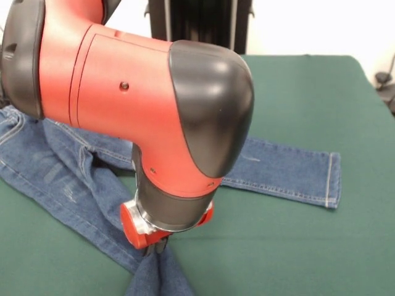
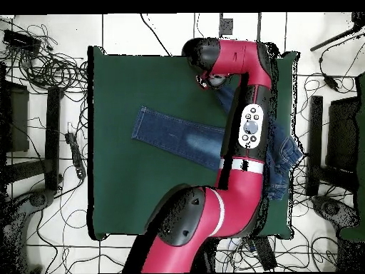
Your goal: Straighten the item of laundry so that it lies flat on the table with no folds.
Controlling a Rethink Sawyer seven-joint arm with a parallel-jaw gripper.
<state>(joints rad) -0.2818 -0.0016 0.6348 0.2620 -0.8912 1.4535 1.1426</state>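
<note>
Currently I read the claw [image 1: 162,245] as pinching one jeans [image 1: 62,176] leg, bunched beneath my wrist near the tabletop [image 1: 296,246] edge, probably to drag that leg straight. Other leg already flat mid-tabletop; waistband hangs off the side, under the arm.

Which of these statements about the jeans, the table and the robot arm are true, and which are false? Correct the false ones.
1. One leg of the jeans lies stretched out flat on the table. True.
2. The tabletop is bright yellow. False: it is dark green.
3. The arm reaches over the jeans, with the tool right above the denim. True.
4. The jeans are folded into a neat square. False: they are spread out, and the second leg runs off at an angle.
5. The arm is blue and white. False: it is red and black.
</note>
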